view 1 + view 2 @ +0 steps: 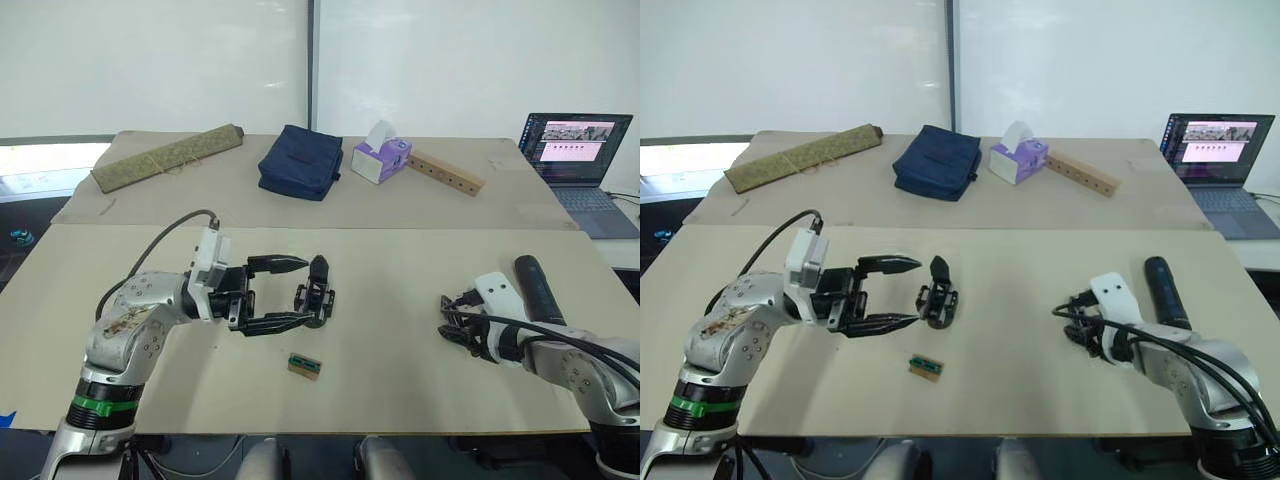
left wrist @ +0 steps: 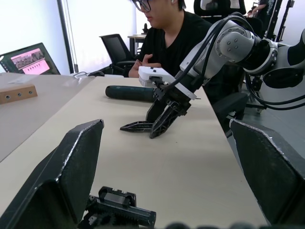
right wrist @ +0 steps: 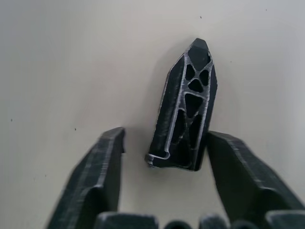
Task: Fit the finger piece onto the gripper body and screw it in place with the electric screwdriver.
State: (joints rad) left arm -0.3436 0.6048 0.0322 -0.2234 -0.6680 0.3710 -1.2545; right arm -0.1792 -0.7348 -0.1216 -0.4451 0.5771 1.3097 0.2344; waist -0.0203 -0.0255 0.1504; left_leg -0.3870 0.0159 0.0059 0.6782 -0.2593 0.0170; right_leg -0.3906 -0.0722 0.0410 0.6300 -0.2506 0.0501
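Tabletop point(image 3: 57, 57): finger piece point(image 3: 186, 109) btwn right claw point(image 3: 162, 162) tips

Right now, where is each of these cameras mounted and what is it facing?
Head stereo pair: looks forward and down over the beige table; both arms show.
Left wrist: looks between the open left gripper across the table at the right gripper and the thick matte black electric screwdriver.
Right wrist: looks down at the flat black pointed finger piece between its open fingers.
Shared: the small chunky black gripper body.
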